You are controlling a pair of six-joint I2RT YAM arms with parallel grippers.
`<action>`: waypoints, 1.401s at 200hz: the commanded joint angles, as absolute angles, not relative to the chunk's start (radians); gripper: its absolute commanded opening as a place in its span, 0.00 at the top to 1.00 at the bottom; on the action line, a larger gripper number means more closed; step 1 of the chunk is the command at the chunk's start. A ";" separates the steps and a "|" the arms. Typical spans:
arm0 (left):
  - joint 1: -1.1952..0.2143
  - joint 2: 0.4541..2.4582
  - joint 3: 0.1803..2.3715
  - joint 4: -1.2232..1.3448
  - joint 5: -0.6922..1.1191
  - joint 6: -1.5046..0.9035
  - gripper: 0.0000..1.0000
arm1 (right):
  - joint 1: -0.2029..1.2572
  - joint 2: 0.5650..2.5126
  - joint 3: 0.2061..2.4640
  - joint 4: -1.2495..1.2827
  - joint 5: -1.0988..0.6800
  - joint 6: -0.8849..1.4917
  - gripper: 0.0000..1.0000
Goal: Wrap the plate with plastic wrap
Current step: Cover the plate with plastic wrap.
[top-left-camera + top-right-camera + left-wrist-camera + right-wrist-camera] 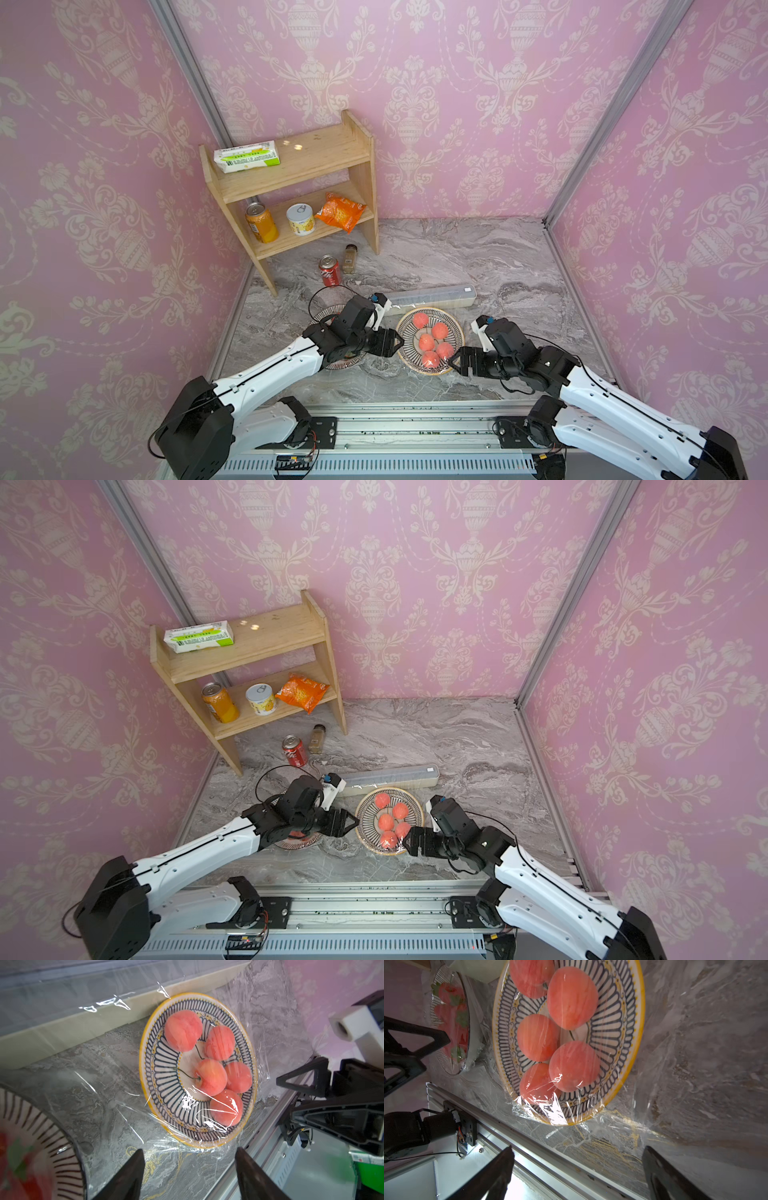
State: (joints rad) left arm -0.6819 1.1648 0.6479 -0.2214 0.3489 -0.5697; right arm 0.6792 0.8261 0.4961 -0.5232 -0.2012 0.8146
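the plate (166,1088) is round and shallow, glossy ceramic with a yellow rim and a ring of dark blue loops; five smooth, round pink-orange fruits (182,1030) with thin stems sit in it; the plastic wrap (116,1095), thin, clear and crinkled, lies over the plate and fruit and spreads onto the grey veined marble table (457,257), with bright creases at the plate's near rim; the long, narrow pale dispenser box (432,296) lies just behind the plate.

in both top views the film is barely visible, though the arms show on either side of the plate; only the wrist views make the wrinkles plain; the right wrist view also shows film over a second plate (446,1022), striped and holding red fruit, which the left arm mostly hides from above.

the left gripper (189,1149) has its dark fingers spread wide with nothing clamped, its tips close to the plate's side, above the film's loose edge; the right gripper (578,1148) is likewise wide apart and empty, its tips just beside the plate's near rim on the opposite side.
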 commanded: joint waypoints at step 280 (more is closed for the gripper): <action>-0.677 1.287 0.748 -0.305 0.240 -0.854 0.16 | 0.612 0.820 0.432 -0.494 -0.259 1.251 0.00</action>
State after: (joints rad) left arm -0.6769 1.3548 0.7128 -0.1593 0.3012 -0.8547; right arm 0.5800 0.9298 0.4641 -0.4034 -0.2878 1.0889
